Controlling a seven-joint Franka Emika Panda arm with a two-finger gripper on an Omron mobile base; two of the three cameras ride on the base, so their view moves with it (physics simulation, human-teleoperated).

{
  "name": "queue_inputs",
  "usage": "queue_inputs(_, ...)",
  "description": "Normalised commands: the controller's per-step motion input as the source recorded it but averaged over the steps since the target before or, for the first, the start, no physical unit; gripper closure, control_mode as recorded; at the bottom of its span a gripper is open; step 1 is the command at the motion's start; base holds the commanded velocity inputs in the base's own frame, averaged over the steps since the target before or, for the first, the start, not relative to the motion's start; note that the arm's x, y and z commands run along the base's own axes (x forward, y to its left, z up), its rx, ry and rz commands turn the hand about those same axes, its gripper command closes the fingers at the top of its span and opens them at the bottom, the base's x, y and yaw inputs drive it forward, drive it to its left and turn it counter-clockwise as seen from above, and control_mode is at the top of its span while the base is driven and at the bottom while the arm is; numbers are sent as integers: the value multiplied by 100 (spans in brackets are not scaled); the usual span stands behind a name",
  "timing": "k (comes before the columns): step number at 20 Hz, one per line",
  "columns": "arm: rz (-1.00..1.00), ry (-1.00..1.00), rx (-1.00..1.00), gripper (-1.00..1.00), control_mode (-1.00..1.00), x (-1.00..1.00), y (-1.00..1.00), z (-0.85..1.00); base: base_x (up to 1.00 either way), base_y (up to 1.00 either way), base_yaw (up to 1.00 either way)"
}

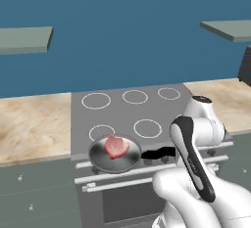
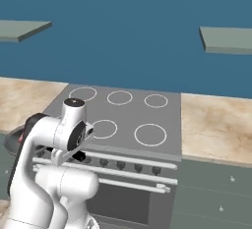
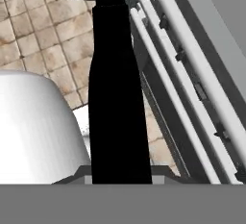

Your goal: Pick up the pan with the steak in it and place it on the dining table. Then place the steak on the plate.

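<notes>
While the gripper is closed on the black handle of the pan, which hangs off the front edge of the stove with the steak inside (table and plate come later), the job has only started.

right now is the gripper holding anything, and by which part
The pan, with the steak in it, is held by its black handle, which runs straight into the gripper.
</notes>
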Motion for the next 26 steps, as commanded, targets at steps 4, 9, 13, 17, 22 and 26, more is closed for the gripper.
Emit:
queue_inputs(4, 0, 0, 0, 100, 100, 0, 0, 0, -50, -9, 29)
queue_inputs(9, 0, 0, 0, 100, 100, 0, 0, 0, -36, -15, 41)
queue_inputs(13, 0, 0, 0, 100, 100, 0, 0, 0, -33, -14, 43)
queue_inputs(17, 0, 0, 0, 100, 100, 0, 0, 0, -29, -11, 44)
queue_inputs(22, 0, 0, 0, 100, 100, 0, 0, 0, -26, -9, 45)
queue_inputs(26, 0, 0, 0, 100, 100, 0, 0, 0, -24, -7, 45)
